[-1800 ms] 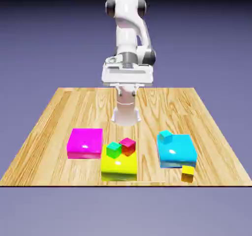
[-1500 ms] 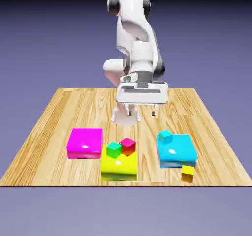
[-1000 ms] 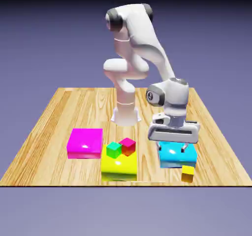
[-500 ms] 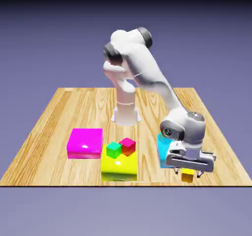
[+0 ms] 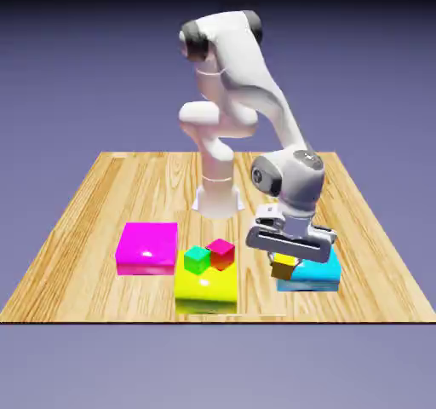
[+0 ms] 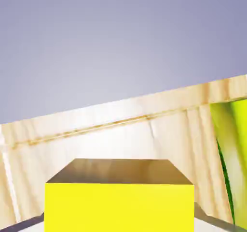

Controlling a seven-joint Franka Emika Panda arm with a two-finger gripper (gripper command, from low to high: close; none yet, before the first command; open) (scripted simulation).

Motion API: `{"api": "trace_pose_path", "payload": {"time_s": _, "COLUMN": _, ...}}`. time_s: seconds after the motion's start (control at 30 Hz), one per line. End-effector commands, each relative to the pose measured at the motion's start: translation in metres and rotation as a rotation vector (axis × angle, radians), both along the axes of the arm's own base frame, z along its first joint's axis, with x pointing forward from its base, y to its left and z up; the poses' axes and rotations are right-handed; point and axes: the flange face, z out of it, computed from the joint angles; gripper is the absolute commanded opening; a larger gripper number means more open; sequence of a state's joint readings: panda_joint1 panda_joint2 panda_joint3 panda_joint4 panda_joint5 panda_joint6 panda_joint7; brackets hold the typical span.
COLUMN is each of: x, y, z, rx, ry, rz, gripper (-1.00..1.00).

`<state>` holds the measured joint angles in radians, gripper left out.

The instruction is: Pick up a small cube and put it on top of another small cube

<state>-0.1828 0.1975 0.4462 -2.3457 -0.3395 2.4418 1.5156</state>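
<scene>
Hand view: see pincer (image 6: pixel 119 211) clamped on yellow cube (image 6: pixel 119 204), jaws against two opposite sides, near face square across the bottom middle. Call it a firm grip, judging by the even seating. Note slanted table (image 6: pixel 96 122) edge beyond; read as hand rolled or tipped against the board, so level out before any release.

Exterior view: find same pair in front of blue block (image 5: pixel 319 273) in the picture, overlapping its left part. Looks held up off the wood; cannot tell exact height over block. Slightly tilted with the hand.

Key relation: from pincer to red cube (image 5: pixel 220 254), go toward exterior view's left, roughly level in the picture, short gap between, well apart from contact. Place red cube by far right corner of yellow block (image 5: pixel 206 291); on top or just behind, cannot tell for sure. Mark green cube (image 5: pixel 197 260) right beside red cube, on exterior view's left; no safe slack on that side. Put magenta block (image 5: pixel 146 247) farther out, same direction, off the route.

Next, probably: carry sideways above red cube's top, centre, straighten, lower, open. Risk knocking green cube with outer finger, or landing off-centre if lowered while tilted. Stack not made.
</scene>
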Motion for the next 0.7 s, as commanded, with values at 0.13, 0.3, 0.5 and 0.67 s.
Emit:
{"api": "trace_pose_path", "payload": {"time_s": 0.13, "x": -0.02, "y": -0.058, "z": 0.038, "rx": 0.019, "ry": 0.001, "rz": -0.007, "gripper": -1.0}}
{"api": "trace_pose_path", "payload": {"time_s": 0.3, "x": -0.049, "y": -0.108, "z": 0.074, "rx": 0.091, "ry": -0.025, "rz": -0.013, "gripper": -1.0}}
{"api": "trace_pose_path", "payload": {"time_s": 0.5, "x": -0.061, "y": -0.127, "z": 0.059, "rx": 0.134, "ry": -0.045, "rz": -0.012, "gripper": -1.0}}
{"api": "trace_pose_path", "payload": {"time_s": 0.67, "x": -0.062, "y": -0.127, "z": 0.018, "rx": 0.135, "ry": -0.045, "rz": -0.011, "gripper": 1.0}}
